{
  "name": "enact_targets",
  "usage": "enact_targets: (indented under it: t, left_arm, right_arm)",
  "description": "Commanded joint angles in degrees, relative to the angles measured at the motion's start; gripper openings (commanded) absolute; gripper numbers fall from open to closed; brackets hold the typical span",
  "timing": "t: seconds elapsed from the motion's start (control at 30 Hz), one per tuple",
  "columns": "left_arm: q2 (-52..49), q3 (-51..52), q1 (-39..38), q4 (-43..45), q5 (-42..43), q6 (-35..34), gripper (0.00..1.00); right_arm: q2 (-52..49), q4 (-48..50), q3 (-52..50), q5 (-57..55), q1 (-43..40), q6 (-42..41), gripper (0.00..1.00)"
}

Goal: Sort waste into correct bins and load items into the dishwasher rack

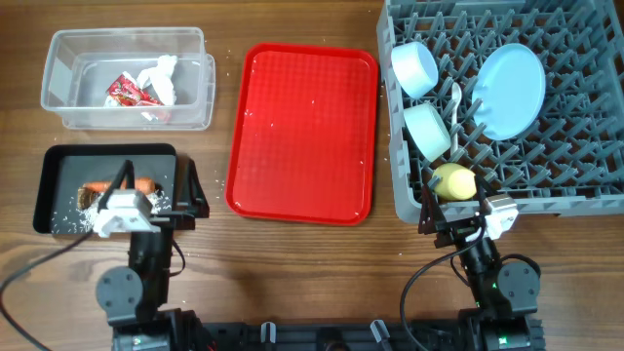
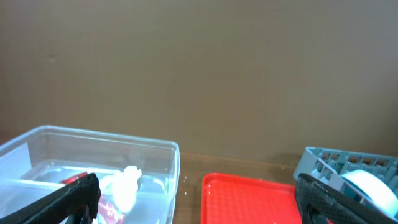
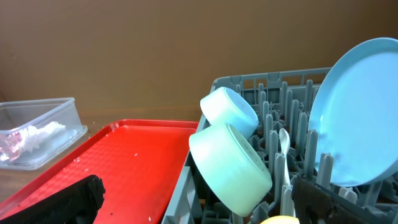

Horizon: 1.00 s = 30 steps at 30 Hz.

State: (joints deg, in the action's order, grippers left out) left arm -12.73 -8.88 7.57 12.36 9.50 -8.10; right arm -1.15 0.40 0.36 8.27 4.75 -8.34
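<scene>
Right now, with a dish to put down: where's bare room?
The red tray, between clear tub and dishwasher rack, is bare; so is the rack right of the blue plate. Crowded: its left side (blue bowl, green bowl, spoon, yellow cup).

Your top camera looks straight down on whole table (image 1: 292, 255). Your wrist cameras sit low, face far wall (image 2: 199, 62); right one close to rack (image 3: 267, 79). All three share red tray (image 1: 302, 127), clear tub (image 1: 64, 107), rack.
</scene>
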Motion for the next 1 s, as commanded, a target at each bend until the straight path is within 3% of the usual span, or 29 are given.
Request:
enact_targets:
  t: [0.0,0.2,0.67,0.97]
  left_arm:
    - [4.68,5.35,0.33,2.03,0.46,-1.40,1.00]
    - [8.52,8.44,0.31,1.90,-0.42,-1.40,1.00]
    - [12.57,8.55,0.24,-16.39,-2.32,-1.60,1.00]
    - [12.57,8.55,0.17,-16.20,-2.32,-1.57,1.00]
  right_arm:
    - [0.57,0.17,-0.07,-0.57,-0.33,-0.81,0.99]
    - [0.57,0.17,-0.07,-0.57,-0.33,-0.79,1.00]
    - [0.57,0.13,-0.07,-0.59,-0.33,-0.79,1.00]
    - [0.50,0.15,-0.07,-0.57,-0.33,-0.79,1.00]
